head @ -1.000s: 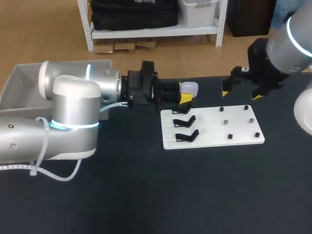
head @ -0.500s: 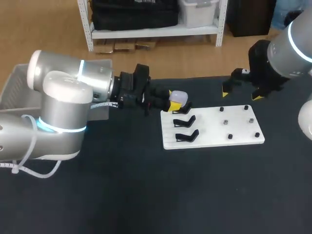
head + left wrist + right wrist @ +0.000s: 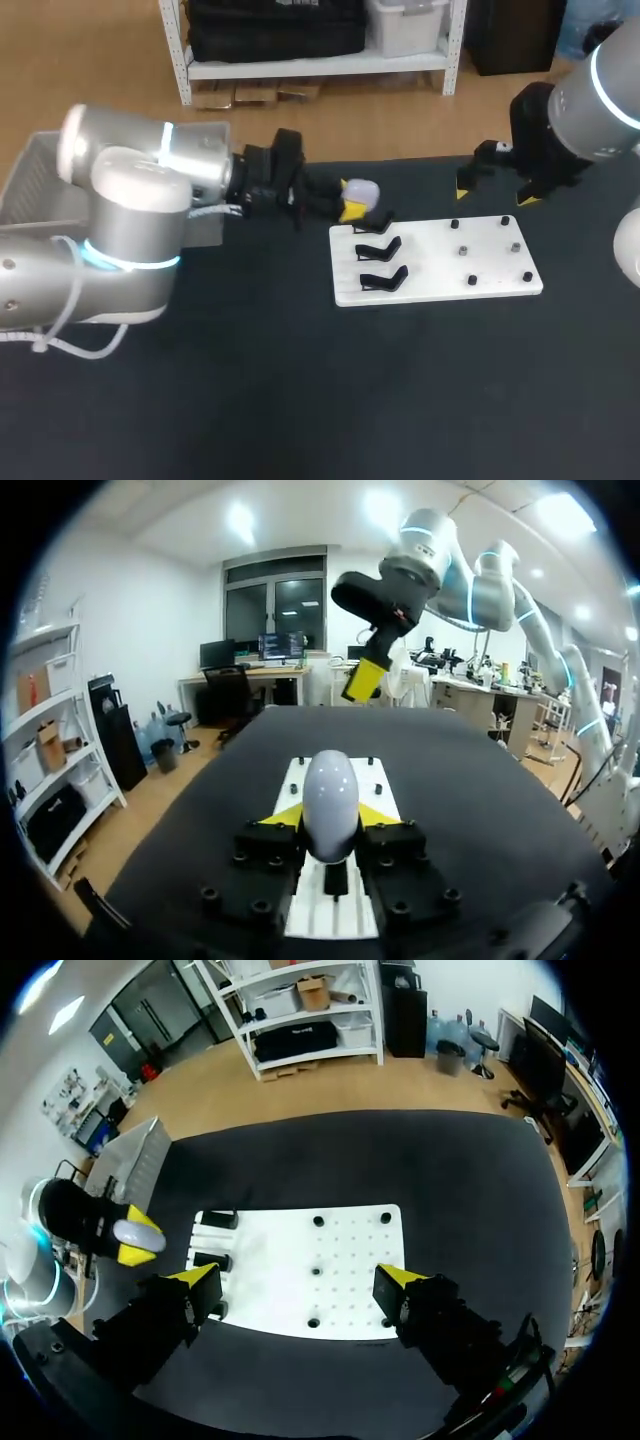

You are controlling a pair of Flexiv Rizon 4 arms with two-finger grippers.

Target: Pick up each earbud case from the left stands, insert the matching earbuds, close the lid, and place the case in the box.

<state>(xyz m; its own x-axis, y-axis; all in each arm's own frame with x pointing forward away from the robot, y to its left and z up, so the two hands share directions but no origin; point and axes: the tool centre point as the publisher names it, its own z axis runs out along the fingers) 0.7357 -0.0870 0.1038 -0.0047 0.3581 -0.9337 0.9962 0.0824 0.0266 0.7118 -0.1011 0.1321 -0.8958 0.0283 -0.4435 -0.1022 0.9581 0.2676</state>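
Yellow-tipped fingers [image 3: 283,816] of the left gripper [image 3: 352,209], which sits right of the pale grey slatted box [image 3: 28,176], are clamped on the glossy white rounded earbud case [image 3: 329,795], one finger on each side. The case hangs off the stands, just beyond the far-left corner of the white perforated board [image 3: 440,262] with its black stands [image 3: 378,249]. It looks light, rigid and slippery; gripping the flatter sides below the lid seam seems safest. Farther right, the right gripper [image 3: 497,190] hovers with its fingers spread apart.
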